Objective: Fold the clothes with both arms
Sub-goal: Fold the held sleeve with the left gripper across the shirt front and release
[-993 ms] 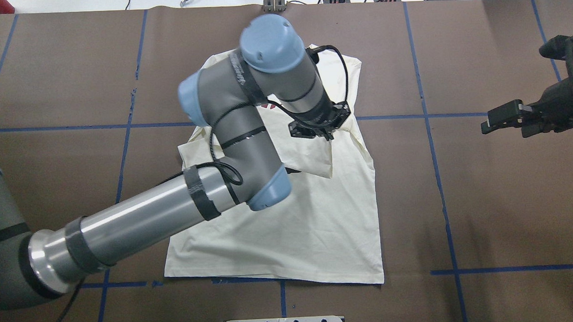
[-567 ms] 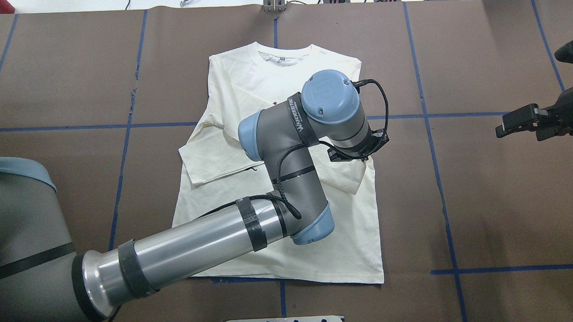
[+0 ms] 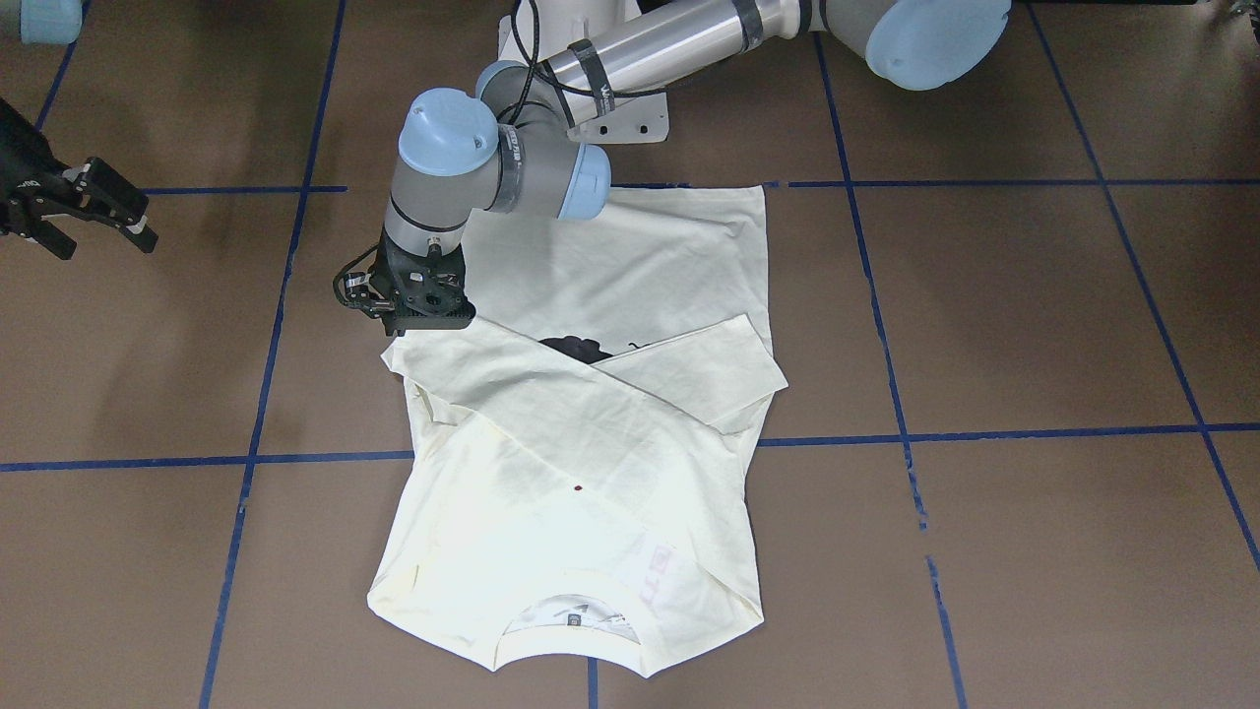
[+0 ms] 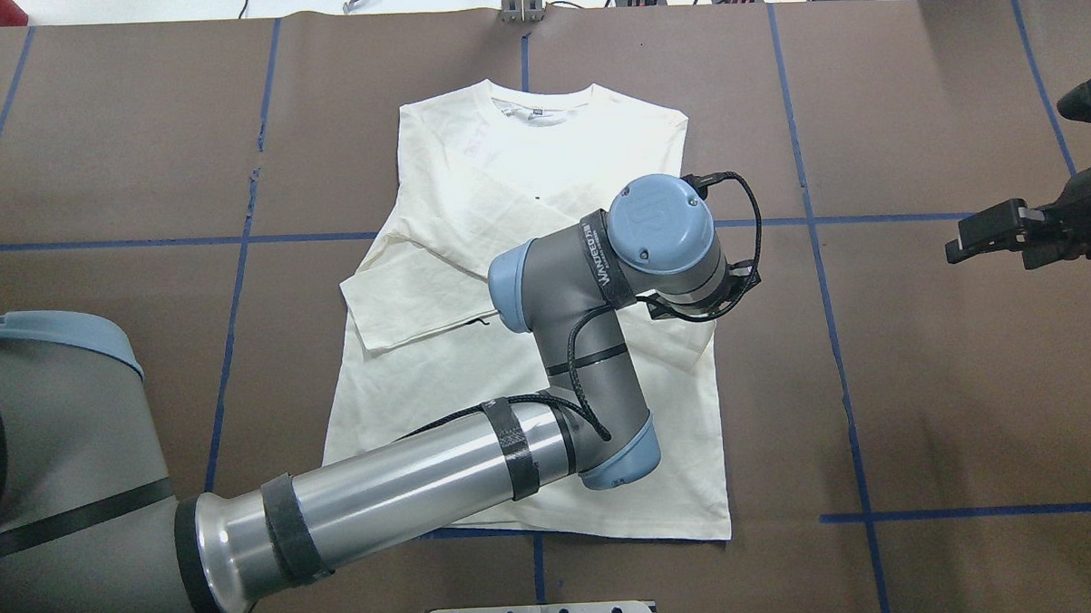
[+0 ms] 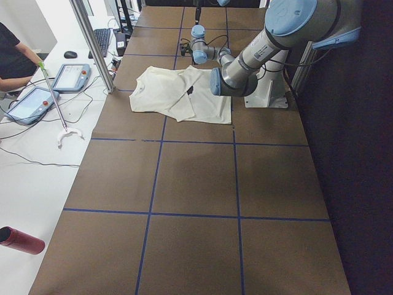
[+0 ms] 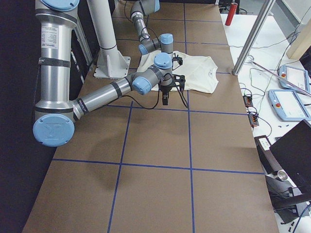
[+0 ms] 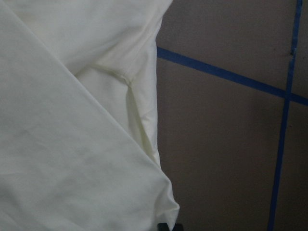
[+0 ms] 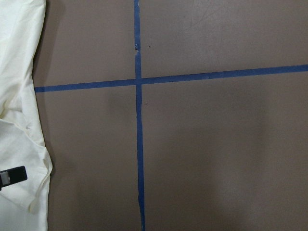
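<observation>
Overhanging T-shirt [image 3: 551, 473] side edge: left pincer [image 3: 417, 317]

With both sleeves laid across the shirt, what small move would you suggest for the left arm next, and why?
Probably lift the left gripper straight up, clear of the T-shirt, opening first if it grips cloth; I cannot tell. Both sleeves lie crossed over the chest, the cuff rests flat at the shirt's edge, and the right gripper hovers open over bare table.

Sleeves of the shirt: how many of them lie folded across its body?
2. The first sleeve ends beside the left gripper; the second sleeve crosses under it toward the other side of the shirt.
</observation>
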Available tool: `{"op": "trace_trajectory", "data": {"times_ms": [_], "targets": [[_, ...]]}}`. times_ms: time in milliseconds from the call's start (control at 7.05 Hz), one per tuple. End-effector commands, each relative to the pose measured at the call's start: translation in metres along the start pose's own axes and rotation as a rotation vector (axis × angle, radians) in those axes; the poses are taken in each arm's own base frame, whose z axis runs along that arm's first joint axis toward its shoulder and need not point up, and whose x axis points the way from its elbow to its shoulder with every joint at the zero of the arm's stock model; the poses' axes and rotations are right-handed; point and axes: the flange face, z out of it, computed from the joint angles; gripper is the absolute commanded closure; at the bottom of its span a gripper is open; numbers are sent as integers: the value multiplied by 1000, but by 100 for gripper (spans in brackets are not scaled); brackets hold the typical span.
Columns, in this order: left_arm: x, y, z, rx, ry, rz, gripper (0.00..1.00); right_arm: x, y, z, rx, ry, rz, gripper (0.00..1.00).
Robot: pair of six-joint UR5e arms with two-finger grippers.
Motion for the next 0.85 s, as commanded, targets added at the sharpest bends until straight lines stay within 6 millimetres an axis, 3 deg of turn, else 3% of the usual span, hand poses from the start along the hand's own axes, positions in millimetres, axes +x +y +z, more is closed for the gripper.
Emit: {"op": "trace_trajectory", "data": {"times_ms": [0,142,284,425,567,709], "targets": [[-6,-59,-28,27,11,-34,35,-11,3,10,-16,0,0,0],[-37,-82,-57,-63,14,-45,35,-38,11,25,-21,3,46,0],[-92,-90,-97,-75,42,-42,35,-72,34,53,-11,30,116,0],[-138,-84,-131,-67,48,-2,36,-116,71,80,14,39,185,0],[-170,-76,-157,-63,2,57,36,-170,115,111,66,29,291,0],[-224,-63,-192,-60,-12,122,37,-205,169,130,111,6,338,3]]}}
